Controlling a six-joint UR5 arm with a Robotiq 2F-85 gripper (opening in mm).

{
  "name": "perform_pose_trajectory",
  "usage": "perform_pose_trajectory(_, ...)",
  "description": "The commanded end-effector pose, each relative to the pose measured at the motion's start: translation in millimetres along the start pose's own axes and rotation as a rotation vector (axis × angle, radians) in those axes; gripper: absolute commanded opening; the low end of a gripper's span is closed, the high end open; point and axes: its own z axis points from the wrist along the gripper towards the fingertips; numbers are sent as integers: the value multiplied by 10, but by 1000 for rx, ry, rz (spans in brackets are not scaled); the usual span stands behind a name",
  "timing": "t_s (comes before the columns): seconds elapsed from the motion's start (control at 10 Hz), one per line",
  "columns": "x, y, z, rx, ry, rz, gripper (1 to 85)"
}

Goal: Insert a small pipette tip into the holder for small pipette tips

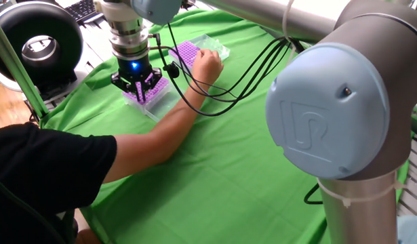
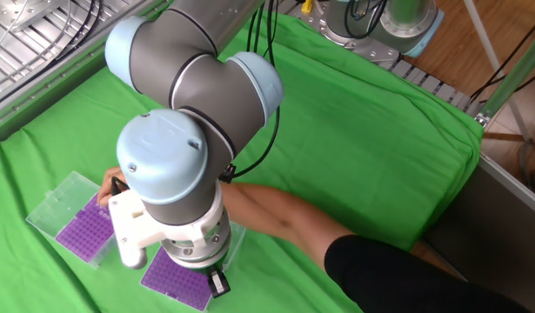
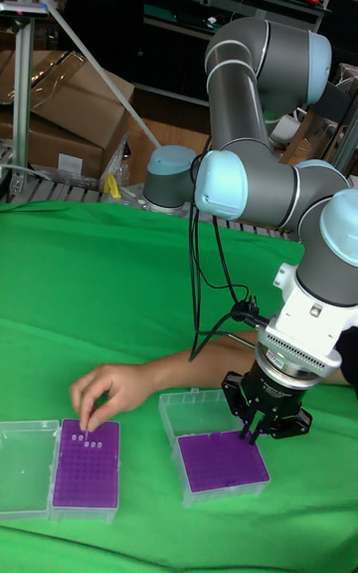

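My gripper [image 3: 249, 434] hangs point-down over the near purple holder [image 3: 221, 461], fingers drawn together just above its hole grid. No small pipette tip can be made out between the fingers. In one fixed view the gripper [image 1: 137, 87] sits over the same holder [image 1: 151, 91] under a blue wrist light. From the other fixed view the robot's wrist hides the fingers and only the holder's [image 2: 173, 283] near part shows.
A person's hand [image 3: 99, 396] pinches at a second purple rack [image 3: 86, 464] holding a few white tips [image 3: 88, 443], with the forearm [image 1: 161, 132] lying beside my gripper. Clear lids [image 3: 25, 469] hinge open beside both racks. Green cloth [image 1: 249, 156] covers the table.
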Motion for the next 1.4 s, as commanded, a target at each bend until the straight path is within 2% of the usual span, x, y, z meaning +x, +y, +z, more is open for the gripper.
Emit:
perform_pose_trajectory(0.0,4,5,12,-11,-1,1,183)
perform_pose_trajectory(0.6,-15,34,32,-29,-3,12,160)
perform_pose_trajectory(1.1,-5,-19,21,-7,2,26,33)
perform_pose_trajectory(1.3,22,-35,-18,9,20,35,13)
